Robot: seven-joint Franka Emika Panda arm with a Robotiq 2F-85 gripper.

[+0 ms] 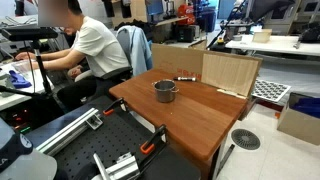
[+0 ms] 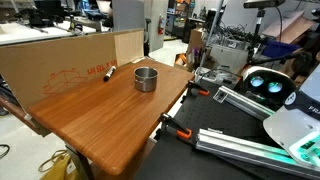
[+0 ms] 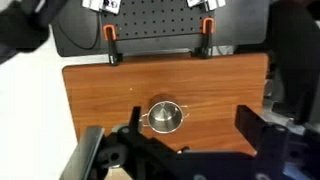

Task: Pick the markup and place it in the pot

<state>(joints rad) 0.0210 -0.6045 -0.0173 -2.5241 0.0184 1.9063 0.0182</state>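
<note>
Markup (image 1: 185,77) flat on wooden table (image 1: 200,125), upper centre of frame in an exterior view, near cardboard box (image 1: 230,72), apart from pot (image 1: 164,91). Pot upright, mid-frame in both exterior views and wrist view. Gripper (image 3: 190,135) at lower edge of wrist view: jaws spread wide, empty.

Both exterior views are bright, with even, diffuse indoor light and soft shadows. The pot (image 1: 164,91) casts only a faint shadow on the tabletop (image 1: 200,112), whose varnish carries a pale sheen. A seated person's face (image 1: 68,12) is blurred out. A rounded unit (image 2: 266,84) glows bluish-white at the frame's side. In the wrist view the dark claw (image 3: 190,128) is close, soft-focused and underexposed, and the pot's rim glints.
</note>
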